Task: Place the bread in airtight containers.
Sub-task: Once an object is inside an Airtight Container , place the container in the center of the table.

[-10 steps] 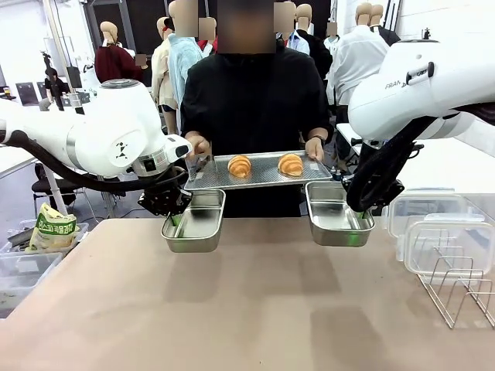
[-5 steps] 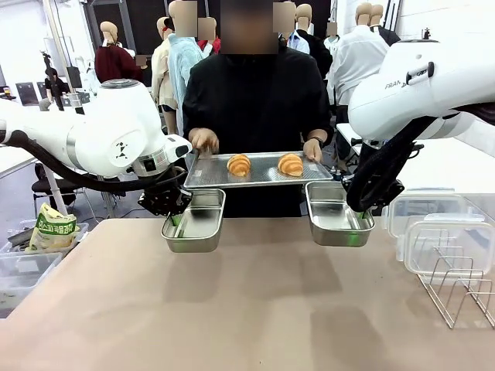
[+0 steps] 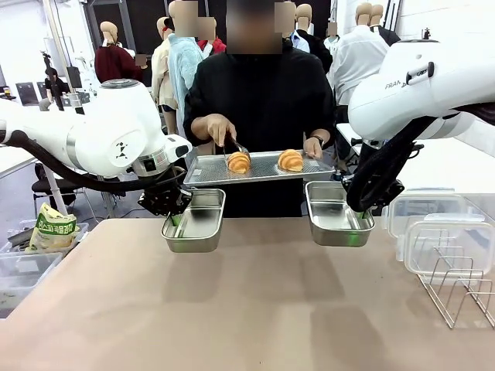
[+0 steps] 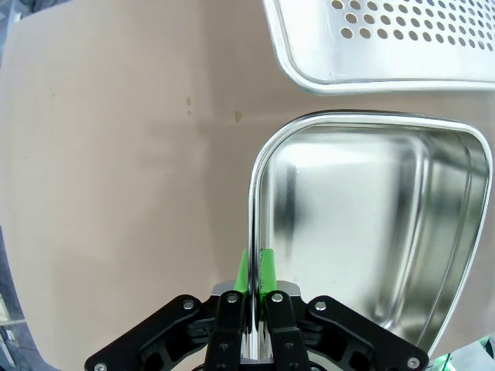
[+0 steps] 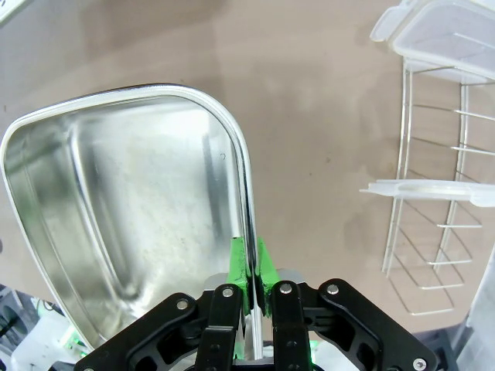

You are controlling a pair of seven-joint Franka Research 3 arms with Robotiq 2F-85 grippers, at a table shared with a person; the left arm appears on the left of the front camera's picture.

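The left arm [image 3: 108,139] and right arm [image 3: 421,85] are glossy white, the right lettered grey, with black cables [image 3: 46,166]. The left end effector [image 4: 254,259] and right end effector [image 5: 249,253] are black, silver-screwed, green-padded. The person [image 3: 255,97] wears a black top.

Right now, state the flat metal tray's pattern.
Flat metal tray: rows of round holes; left wrist view.

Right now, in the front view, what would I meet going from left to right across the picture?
A yellow-green bag → left steel pan → left croissant → right croissant → right steel pan → clear plastic lids.
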